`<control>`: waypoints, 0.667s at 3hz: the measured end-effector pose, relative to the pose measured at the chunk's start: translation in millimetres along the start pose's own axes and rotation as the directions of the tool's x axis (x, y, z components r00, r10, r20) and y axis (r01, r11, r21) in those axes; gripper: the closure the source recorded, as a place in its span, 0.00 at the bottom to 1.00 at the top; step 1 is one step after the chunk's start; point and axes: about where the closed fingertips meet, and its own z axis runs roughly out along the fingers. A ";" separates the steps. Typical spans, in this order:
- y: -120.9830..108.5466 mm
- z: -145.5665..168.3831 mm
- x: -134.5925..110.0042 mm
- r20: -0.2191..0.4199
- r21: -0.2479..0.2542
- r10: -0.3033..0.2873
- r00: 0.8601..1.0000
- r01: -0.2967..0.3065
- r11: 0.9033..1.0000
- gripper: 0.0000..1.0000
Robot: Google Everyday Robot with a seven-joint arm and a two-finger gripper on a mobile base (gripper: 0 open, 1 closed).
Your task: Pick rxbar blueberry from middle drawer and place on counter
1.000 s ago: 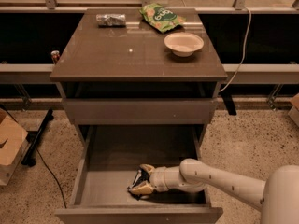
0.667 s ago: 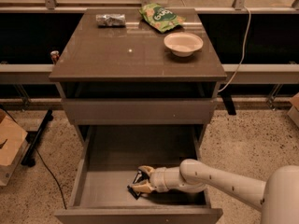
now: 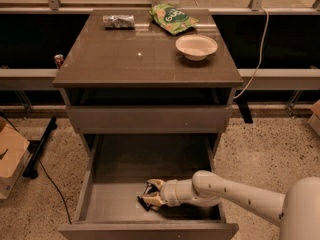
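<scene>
Scarcely any shift from a moment ago: hand (image 3: pixel 151 193) in middle drawer (image 3: pixel 100 204), tight on rxbar blueberry (image 3: pixel 142 203), dark end front-left.

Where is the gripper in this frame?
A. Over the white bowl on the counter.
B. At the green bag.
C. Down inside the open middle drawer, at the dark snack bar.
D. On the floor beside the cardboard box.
C: the gripper is down in the open middle drawer, at the rxbar blueberry on its floor, well below the counter.
</scene>
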 end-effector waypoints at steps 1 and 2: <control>0.1 -0.3 -0.4 0.000 0.000 0.000 1.000 0.000 1.000 1.00; 0.1 -0.3 -0.5 0.000 0.000 0.000 1.000 0.000 1.000 1.00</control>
